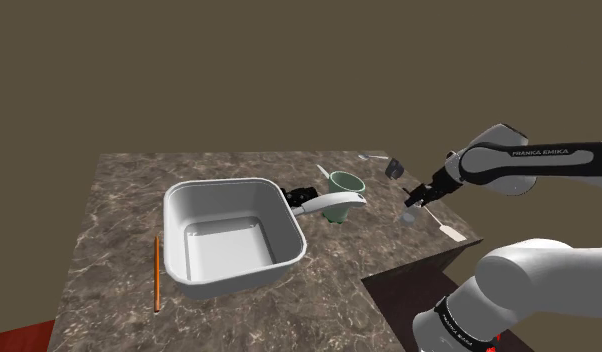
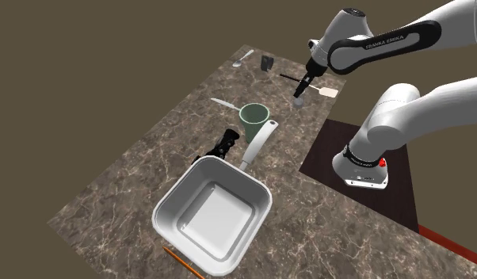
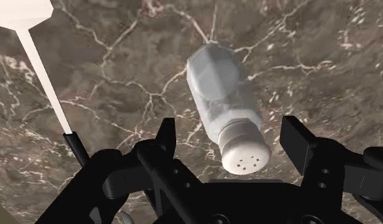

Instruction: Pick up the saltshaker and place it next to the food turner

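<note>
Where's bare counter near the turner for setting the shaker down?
Bare marble lies between the food turner and the saltshaker. A wider free patch lies between the pan and the stand. It is crowded around the green cup and pan handle.

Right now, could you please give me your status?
Gripper open around saltshaker, not gripping. Food turner close by. Nothing blocking.

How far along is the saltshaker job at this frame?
Approach looks done: the gripper straddles the saltshaker, fingers open and not touching it. In hand: closing the grasp. Left: lifting it and setting it beside the food turner, which lies close by on the marbled countertop.
</note>
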Robot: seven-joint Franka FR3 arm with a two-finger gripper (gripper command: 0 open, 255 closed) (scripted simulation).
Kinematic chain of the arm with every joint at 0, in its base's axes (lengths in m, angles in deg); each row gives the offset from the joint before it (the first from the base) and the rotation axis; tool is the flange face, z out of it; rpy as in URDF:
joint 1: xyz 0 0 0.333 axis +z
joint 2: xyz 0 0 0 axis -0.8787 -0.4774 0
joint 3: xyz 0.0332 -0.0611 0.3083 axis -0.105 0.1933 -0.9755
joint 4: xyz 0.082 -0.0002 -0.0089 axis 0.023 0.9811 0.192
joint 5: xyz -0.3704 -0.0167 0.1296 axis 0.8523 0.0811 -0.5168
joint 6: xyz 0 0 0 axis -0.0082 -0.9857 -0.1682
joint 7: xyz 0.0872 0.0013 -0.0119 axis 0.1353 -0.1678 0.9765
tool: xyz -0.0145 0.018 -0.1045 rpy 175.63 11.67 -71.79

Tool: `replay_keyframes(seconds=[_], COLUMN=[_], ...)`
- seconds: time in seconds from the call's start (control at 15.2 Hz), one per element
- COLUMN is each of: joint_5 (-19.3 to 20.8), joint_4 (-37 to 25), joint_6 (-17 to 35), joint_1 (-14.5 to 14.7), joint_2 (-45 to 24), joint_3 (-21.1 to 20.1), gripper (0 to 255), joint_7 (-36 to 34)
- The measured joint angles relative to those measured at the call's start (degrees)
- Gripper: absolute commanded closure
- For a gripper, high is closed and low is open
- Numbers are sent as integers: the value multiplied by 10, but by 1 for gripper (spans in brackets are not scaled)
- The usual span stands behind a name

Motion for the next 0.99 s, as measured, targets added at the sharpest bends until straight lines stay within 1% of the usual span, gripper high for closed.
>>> replay_keyframes(seconds=[0.26, 0.4, 0.46, 0.53, 0.59, 0.73, 0.99], joint_5=[0, 2, 0, 3, 2, 2, 1], joint_4=[0, -8, -14, -23, -29, -32, -33], joint_6=[0, -35, -59, -88, -100, -111, -115], joint_1=[0, -9, -11, -20, -21, -22, -22], joint_2=[0, 28, 45, 66, 72, 79, 81], joint_3=[0, -7, -15, -17, -18, -21, -22], gripper=[0, 0, 0, 0, 0, 0, 0], joint_7=[0, -2, -7, -4, -4, -5, -6])
